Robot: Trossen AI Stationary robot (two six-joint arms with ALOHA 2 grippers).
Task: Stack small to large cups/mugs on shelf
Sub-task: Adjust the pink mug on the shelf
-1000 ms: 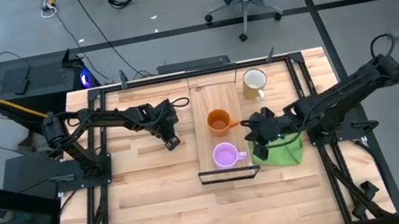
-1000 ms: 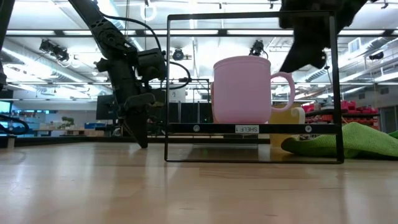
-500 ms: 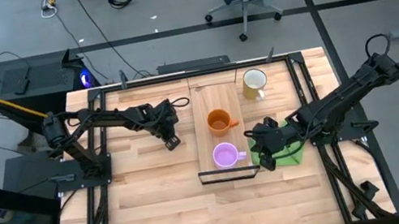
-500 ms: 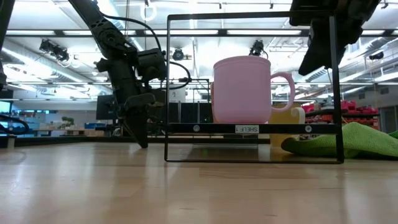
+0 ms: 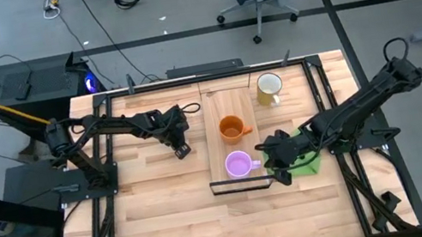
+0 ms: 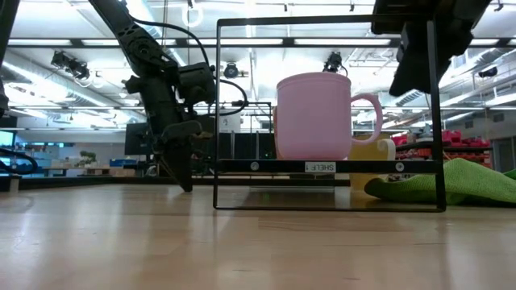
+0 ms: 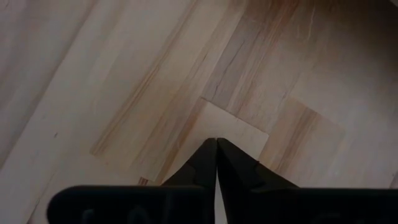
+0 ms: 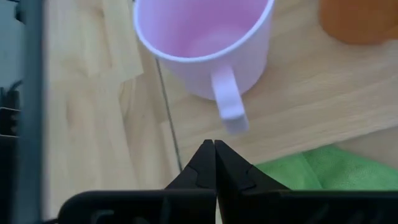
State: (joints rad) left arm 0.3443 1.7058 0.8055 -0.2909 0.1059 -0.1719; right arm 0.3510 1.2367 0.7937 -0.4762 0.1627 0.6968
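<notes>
The small light-purple mug [image 5: 239,164] stands on the near end of the light-wood shelf [image 5: 235,104], its handle toward the table's right. It also shows in the low view [image 6: 314,117] and in the right wrist view [image 8: 205,43]. The orange mug [image 5: 232,128] stands on the shelf behind it. The pale yellow-cream mug [image 5: 269,86] stands on the table just right of the shelf's far end. My right gripper [image 5: 277,169] is shut and empty, raised just right of the purple mug's handle [image 8: 229,102]. My left gripper [image 5: 182,149] is shut and empty, low over the table left of the shelf.
A green cloth [image 5: 304,163] lies on the table right of the shelf's near end, under my right arm. The shelf's black metal frame [image 6: 218,113] stands upright at its near end, close to my right gripper.
My right gripper has gone toward the table's near edge, from beside the gap between the orange and purple mugs to beside the purple mug's handle near the black frame. The mugs have stayed where they were.
</notes>
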